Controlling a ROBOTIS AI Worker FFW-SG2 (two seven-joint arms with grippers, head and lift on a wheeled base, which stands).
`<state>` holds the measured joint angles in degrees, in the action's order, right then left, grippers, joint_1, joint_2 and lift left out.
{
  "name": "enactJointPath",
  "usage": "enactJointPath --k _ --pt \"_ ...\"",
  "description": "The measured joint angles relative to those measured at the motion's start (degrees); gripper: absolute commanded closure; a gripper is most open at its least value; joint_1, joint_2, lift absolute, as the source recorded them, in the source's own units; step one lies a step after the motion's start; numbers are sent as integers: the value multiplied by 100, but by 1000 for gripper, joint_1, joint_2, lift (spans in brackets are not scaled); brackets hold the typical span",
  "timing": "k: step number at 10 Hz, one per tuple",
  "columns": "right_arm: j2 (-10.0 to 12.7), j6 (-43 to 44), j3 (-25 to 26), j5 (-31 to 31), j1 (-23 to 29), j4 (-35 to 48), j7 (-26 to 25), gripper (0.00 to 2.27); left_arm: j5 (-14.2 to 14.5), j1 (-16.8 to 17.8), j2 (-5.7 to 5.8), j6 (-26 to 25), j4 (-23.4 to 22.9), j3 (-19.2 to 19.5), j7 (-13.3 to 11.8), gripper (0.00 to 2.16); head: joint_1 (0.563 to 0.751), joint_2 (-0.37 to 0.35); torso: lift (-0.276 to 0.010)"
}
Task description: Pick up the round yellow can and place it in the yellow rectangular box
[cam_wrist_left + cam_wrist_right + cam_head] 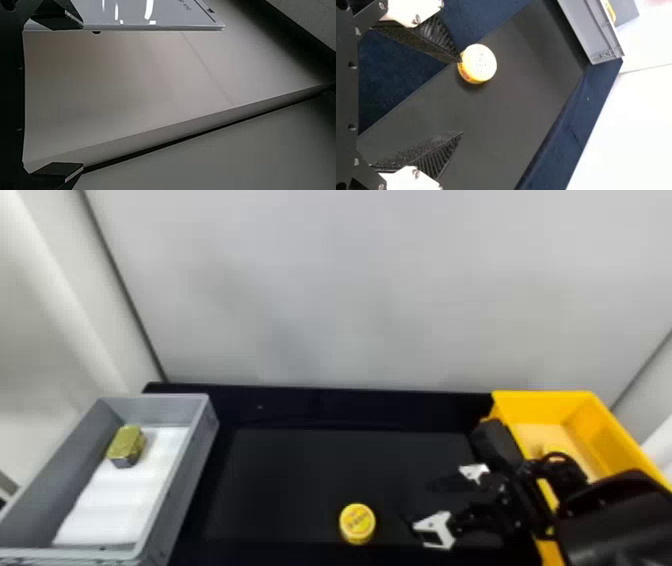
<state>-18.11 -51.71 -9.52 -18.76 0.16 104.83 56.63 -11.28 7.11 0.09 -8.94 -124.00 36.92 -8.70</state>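
Observation:
The round yellow can (357, 523) stands upright on the dark mat, near its front edge. To its right in the head view is my right gripper (421, 502), open and empty. In the right wrist view the can (478, 64) lies just past one fingertip of my right gripper (462, 97), off to that finger's side rather than centred; whether they touch I cannot tell. The yellow rectangular box (615, 440) stands at the far right, partly hidden by the right arm. My left gripper (83, 96) is open with nothing between its fingers, facing a pale surface.
A grey bin (192, 470) at the left holds a greenish-gold block (126, 444) on white lining (112, 505). Something yellow (555, 451) lies inside the yellow box. A pale wall (340, 290) rises behind the table.

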Motion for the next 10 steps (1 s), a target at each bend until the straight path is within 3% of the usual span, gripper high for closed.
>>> enactJointPath --k 5,10 --pt "113 46 -336 53 -215 -216 176 160 -11 0 0 -12 56 -43 0 38 686 14 -55" --pt "41 -123 -951 382 -347 -491 193 163 -24 42 0 -12 98 -71 0 38 686 14 -55"
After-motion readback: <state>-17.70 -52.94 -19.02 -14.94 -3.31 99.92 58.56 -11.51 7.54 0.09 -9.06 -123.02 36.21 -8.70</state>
